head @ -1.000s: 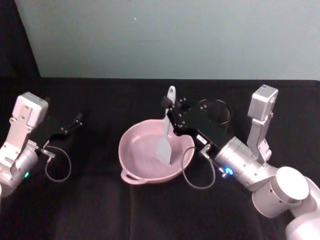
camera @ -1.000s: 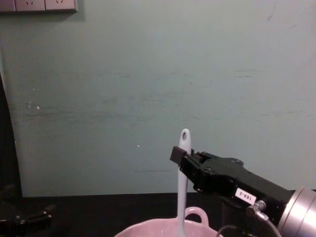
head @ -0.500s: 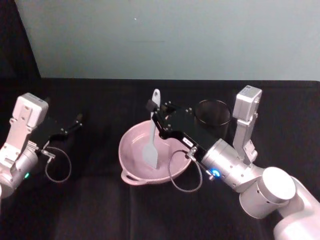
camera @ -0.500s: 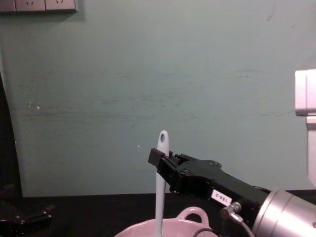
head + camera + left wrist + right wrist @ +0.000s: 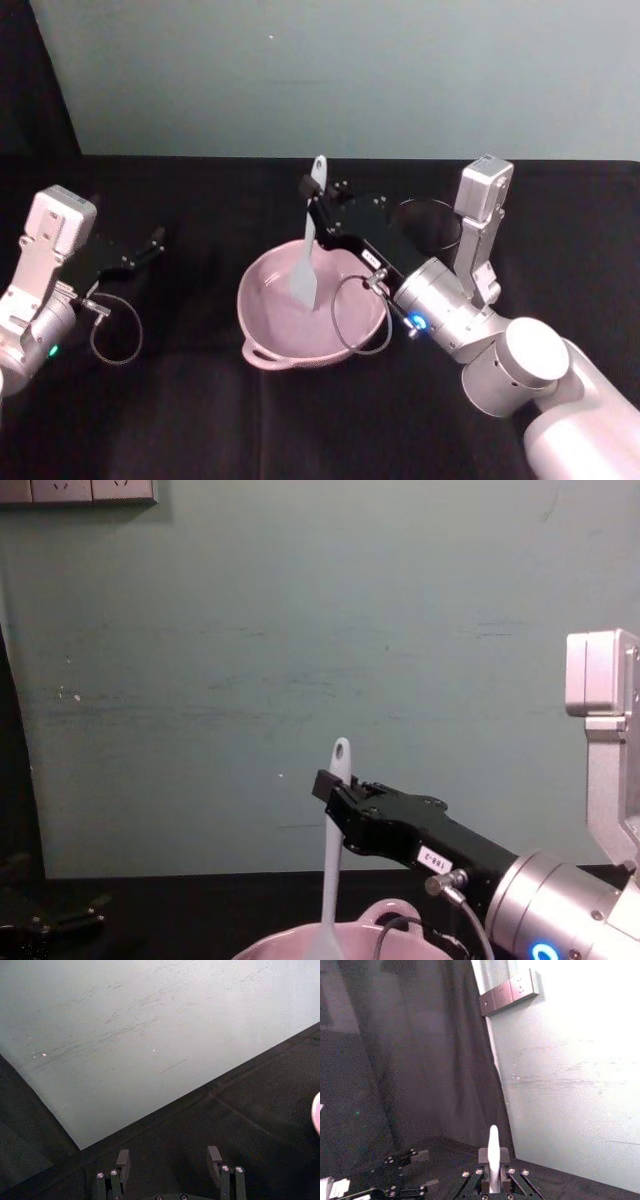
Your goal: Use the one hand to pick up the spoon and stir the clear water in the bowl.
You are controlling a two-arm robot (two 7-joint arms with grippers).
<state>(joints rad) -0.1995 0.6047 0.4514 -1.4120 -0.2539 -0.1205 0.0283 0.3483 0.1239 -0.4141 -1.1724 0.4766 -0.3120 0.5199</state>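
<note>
The pale pink bowl point(image 5: 268, 312) sits mid-table, its loop handle toward me; its rim also shows low in the chest view point(image 5: 285, 946). My right gripper point(image 5: 311, 203) is shut on the white spoon point(image 5: 306, 262) high on its handle. The spoon stands nearly upright with its flat blade down inside the bowl, left of centre. In the chest view the spoon point(image 5: 333, 850) rises from the bowl, held by the right gripper point(image 5: 327, 787). The right wrist view has the spoon handle point(image 5: 493, 1150) clamped in the right gripper point(image 5: 493, 1172). My left gripper point(image 5: 152, 243) rests open at the far left point(image 5: 168, 1159).
A black wire-mesh cup point(image 5: 432, 224) stands behind the right arm, right of the bowl. A loop of cable point(image 5: 357, 318) hangs from the right wrist over the bowl's right rim. Black cloth covers the table, and a pale green wall rises behind it.
My right gripper has carried the spoon leftward across the bowl, then slightly toward the far side. The blade has swept from the right of centre to the left. The left arm has not moved.
</note>
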